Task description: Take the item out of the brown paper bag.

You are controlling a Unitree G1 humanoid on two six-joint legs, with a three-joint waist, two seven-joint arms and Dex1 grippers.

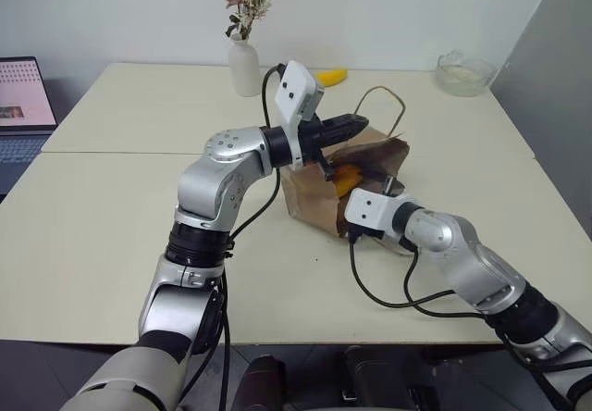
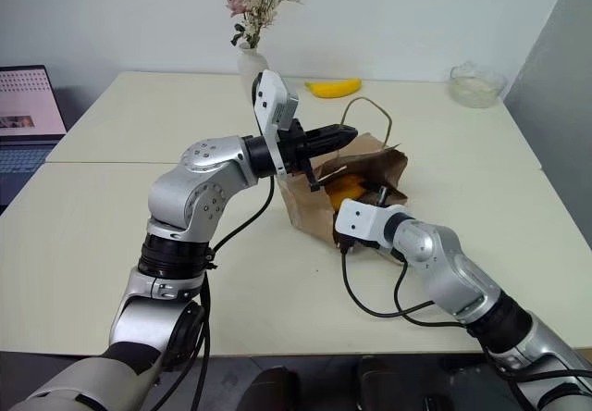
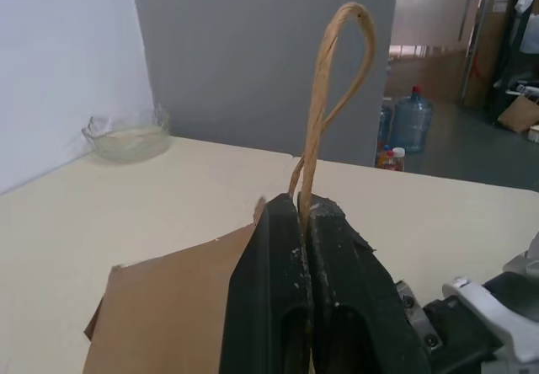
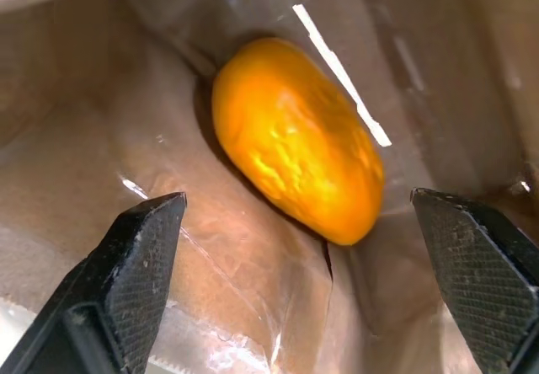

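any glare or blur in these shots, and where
Right wrist view: bright glare streaks on the shiny lining of the brown paper bag, and highlights on the item. Left wrist view: the room behind is soft while the cord handle stays sharp. Head views: even light, with soft shadows on the table.

— How's the light over the table (image 1: 111, 207)?

— Even and soft, bright enough all round. Shadows under the arms are faint, with only a thin dark patch under the brown paper bag (image 1: 314, 198).

— Any glare?

— Inside the bag, yes: a white streak and small glints run across a glossy lining, and the item (image 4: 295, 138) carries shiny highlights (its skin looks wet with them). The bag's upper corner is blown out white.

— Sharpness?

— The head views are crisp. In the left wrist view the black fingers (image 3: 278, 307) are slightly soft, and the doorway behind is hazy.
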